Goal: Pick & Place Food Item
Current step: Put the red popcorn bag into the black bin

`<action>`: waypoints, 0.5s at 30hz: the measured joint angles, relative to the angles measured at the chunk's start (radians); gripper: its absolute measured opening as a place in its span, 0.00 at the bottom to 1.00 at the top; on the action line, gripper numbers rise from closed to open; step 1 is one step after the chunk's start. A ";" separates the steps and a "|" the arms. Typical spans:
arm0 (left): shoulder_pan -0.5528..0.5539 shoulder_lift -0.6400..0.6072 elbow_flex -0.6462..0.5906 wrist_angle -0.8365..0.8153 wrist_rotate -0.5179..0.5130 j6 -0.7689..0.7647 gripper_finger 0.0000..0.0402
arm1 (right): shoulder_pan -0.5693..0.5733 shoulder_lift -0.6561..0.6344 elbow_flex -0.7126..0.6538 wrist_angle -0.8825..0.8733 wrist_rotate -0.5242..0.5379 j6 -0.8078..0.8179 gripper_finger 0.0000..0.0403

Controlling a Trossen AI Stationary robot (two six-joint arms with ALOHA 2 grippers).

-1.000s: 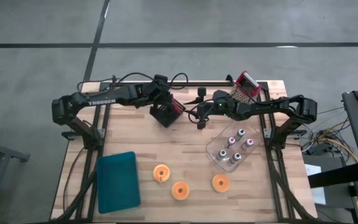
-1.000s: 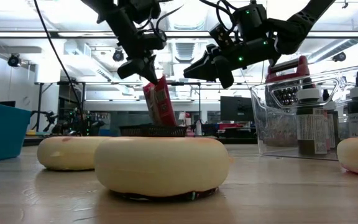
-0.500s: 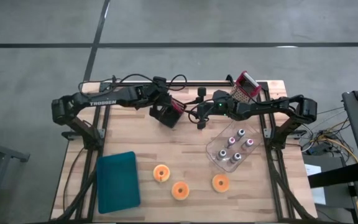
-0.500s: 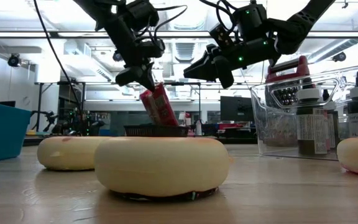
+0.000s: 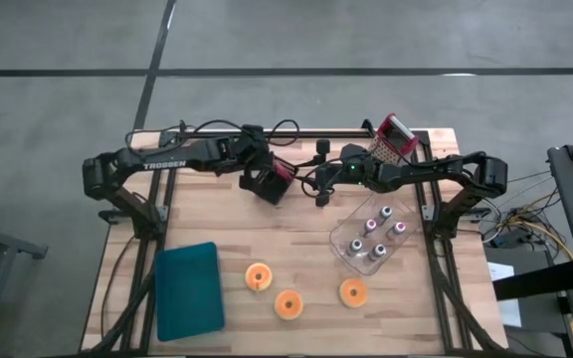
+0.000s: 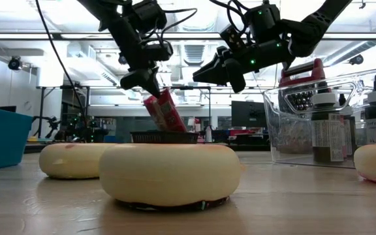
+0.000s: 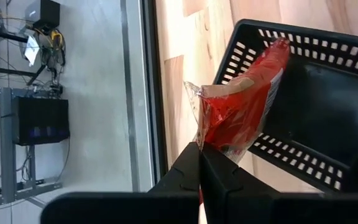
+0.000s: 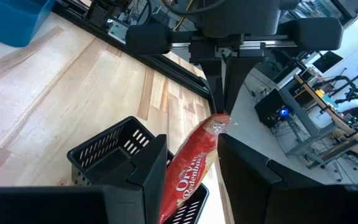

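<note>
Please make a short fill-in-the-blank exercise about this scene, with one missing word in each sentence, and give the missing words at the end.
1. The left gripper is shut on the top edge of a ____ snack packet.
2. The lower end of the packet is inside a black ____.
3. The right gripper hovers with its jaws apart and holds ____.
4. On the front of the table lie ____ round doughnuts.

Missing words: red; basket; nothing; three

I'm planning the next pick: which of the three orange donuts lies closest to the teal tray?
The leftmost donut, lying just right of the teal tray. The middle donut and the right donut lie farther off.
</note>
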 joint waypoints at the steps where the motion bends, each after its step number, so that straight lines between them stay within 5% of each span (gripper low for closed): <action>1: -0.001 -0.001 0.000 -0.007 0.000 -0.004 0.00 | 0.000 0.000 0.000 0.000 0.000 0.000 0.35; 15: -0.033 -0.006 0.001 -0.048 0.002 -0.011 0.06 | 0.000 0.000 0.000 0.000 0.000 0.000 0.35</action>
